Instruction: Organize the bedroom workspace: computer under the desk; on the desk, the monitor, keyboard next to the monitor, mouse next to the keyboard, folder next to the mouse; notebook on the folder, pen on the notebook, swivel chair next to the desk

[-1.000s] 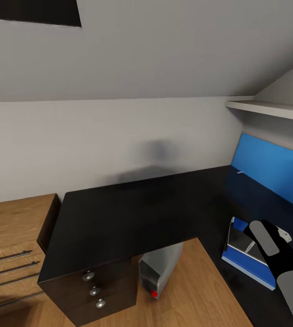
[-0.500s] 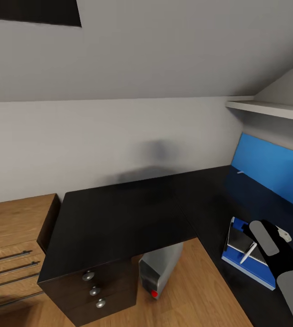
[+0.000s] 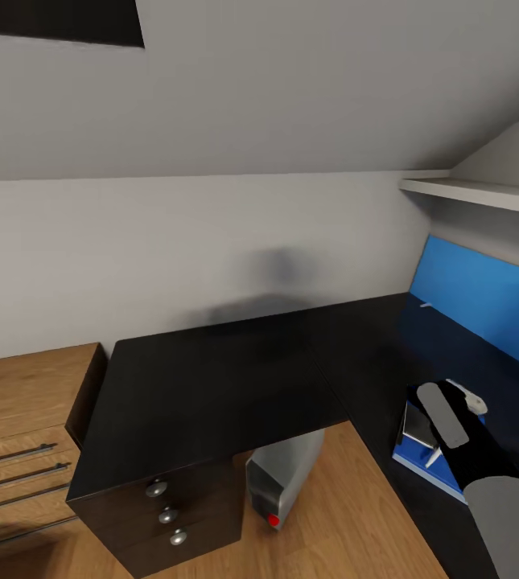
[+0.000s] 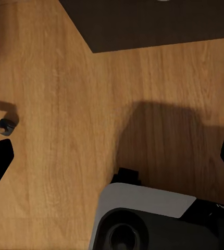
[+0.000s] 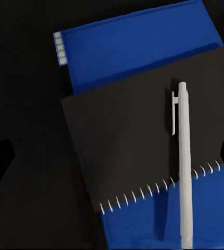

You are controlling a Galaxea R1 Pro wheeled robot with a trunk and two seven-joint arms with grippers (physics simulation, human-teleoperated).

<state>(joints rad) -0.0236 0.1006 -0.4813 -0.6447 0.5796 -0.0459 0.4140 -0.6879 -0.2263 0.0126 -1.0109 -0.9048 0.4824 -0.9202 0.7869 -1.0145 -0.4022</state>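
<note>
On the glossy black desk (image 3: 211,386) lies the blue folder (image 5: 138,44) (image 3: 420,465), with the black spiral notebook (image 5: 127,146) stacked on it. The white pen (image 5: 184,166) rests along the notebook, free of any grip; its tip (image 3: 434,457) peeks out beside my right arm. My right gripper (image 5: 112,153) (image 3: 446,414) hovers open just above the stack, its fingers spread wide. The grey computer (image 3: 279,482) with its red dot stands under the desk. My left gripper (image 4: 112,156) hangs open over the wooden floor.
Dark drawers with silver knobs (image 3: 166,515) sit under the desk's near end. A low light-wood chest (image 3: 18,426) stands to the left. A blue panel (image 3: 484,305) and a white shelf (image 3: 476,193) line the right wall. A small chrome part (image 4: 0,126) lies on the floor.
The pen left my right gripper and came to rest on the notebook. My right arm has then shifted a little left and back over the stack.
</note>
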